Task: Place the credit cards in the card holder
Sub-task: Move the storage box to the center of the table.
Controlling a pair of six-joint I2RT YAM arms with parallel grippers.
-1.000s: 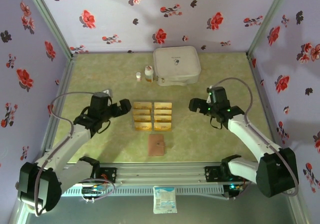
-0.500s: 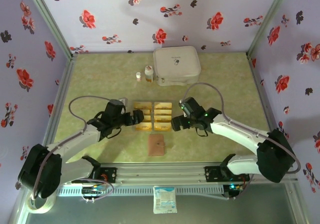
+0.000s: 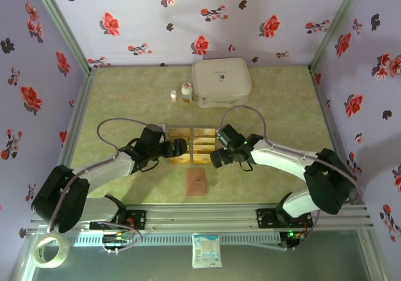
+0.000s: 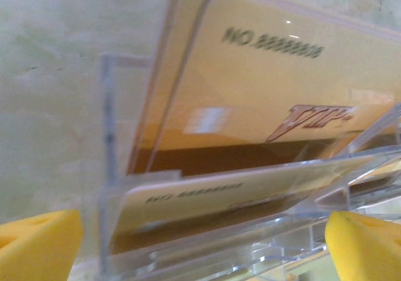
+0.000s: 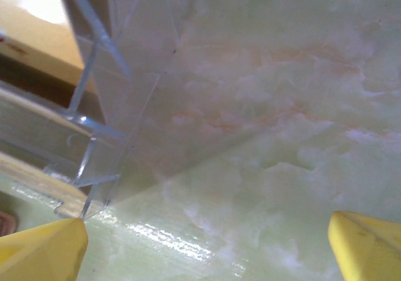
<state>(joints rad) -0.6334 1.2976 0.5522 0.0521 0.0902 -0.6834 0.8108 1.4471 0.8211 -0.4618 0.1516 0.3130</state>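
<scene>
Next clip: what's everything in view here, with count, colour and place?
credit cards: about eight, golden-yellow, in the rack mid-table
rack: one, clear, mid-table
card holder: one, reddish-brown, flat just nearer than the rack
zip case: one, white, far edge
small bottles: two, pale, left of the case
packet: one, white, below the front rail
left gripper: one, yellow-tipped, open at the rack's left
right gripper: one, yellow-tipped, open at the rack's right

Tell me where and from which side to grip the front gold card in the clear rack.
Probably its free upper edge, from above, pinching the two flat faces: the front gold card leans in its slot, and the clear rack covers its lower part.
</scene>
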